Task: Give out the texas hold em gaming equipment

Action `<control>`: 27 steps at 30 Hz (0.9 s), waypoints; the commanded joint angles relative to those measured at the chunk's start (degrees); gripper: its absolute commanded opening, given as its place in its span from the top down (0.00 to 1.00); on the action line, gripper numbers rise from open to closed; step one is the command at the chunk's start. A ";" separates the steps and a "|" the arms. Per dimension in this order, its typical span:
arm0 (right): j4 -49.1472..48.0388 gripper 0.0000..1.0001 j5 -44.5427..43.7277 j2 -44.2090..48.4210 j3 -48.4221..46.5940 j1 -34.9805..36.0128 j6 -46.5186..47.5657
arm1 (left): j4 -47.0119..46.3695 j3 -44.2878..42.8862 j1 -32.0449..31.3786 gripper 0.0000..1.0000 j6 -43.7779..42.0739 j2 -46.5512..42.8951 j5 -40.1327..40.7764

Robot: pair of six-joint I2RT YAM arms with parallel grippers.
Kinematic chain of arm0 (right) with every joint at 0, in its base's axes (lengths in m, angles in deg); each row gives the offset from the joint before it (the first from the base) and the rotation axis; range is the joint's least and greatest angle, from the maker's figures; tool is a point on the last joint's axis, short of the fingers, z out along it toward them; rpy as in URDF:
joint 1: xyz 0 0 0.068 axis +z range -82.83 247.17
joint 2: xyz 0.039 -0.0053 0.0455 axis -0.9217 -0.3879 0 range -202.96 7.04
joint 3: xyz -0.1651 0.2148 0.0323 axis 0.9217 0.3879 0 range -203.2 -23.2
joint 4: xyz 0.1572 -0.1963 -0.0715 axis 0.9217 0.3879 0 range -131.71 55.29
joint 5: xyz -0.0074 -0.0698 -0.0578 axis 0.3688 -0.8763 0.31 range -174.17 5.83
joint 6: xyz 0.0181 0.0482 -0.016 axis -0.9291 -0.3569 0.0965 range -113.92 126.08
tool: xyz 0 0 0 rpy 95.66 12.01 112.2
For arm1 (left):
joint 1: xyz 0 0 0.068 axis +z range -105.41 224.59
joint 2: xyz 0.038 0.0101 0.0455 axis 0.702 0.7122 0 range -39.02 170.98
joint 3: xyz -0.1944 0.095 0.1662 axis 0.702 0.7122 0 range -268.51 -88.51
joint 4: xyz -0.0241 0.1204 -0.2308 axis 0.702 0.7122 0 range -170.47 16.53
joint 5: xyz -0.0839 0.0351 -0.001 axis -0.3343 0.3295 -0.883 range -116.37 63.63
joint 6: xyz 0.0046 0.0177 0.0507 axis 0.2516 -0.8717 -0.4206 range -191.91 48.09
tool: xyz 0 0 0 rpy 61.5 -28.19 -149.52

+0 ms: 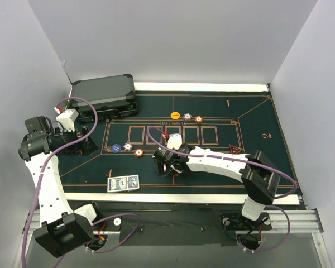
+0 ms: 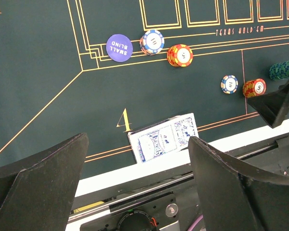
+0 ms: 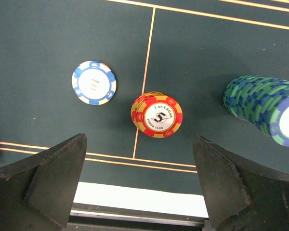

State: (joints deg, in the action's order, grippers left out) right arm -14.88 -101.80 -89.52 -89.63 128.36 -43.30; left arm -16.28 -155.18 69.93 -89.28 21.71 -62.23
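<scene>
One dark case (image 1: 104, 95) lies just beyond left gripper (image 1: 89, 142)

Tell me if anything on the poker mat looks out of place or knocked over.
The green-and-blue chip stack stands upright beside the red-and-yellow stack. The blue-backed cards sit slightly crooked at the near edge of the mat.

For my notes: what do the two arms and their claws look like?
The left arm and right arm have white shells with black joint housings; a purple cable loops along each. The left claw and right claw each carry two matte black, wedge-shaped fingers. No markings are visible on them.
</scene>
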 commanded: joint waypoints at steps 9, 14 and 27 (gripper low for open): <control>-4.06 0.15 0.84 -5.84 3.50 -1.33 -2.12 | -0.02 -2.14 0.41 0.04 -1.27 -0.17 -0.62; -5.64 0.19 1.37 -5.93 5.43 -2.04 -2.29 | -0.46 -1.62 0.32 0.04 -1.27 0.18 -0.35; -7.67 0.35 1.54 -6.02 7.02 -4.15 -1.33 | -1.25 -0.91 0.32 0.04 -0.74 0.35 -0.18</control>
State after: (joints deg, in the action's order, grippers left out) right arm -23.05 -99.13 -94.96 -83.82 125.24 -44.83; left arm -16.24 -155.18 69.93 -89.34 21.97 -62.16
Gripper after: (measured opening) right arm 0.662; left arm 0.964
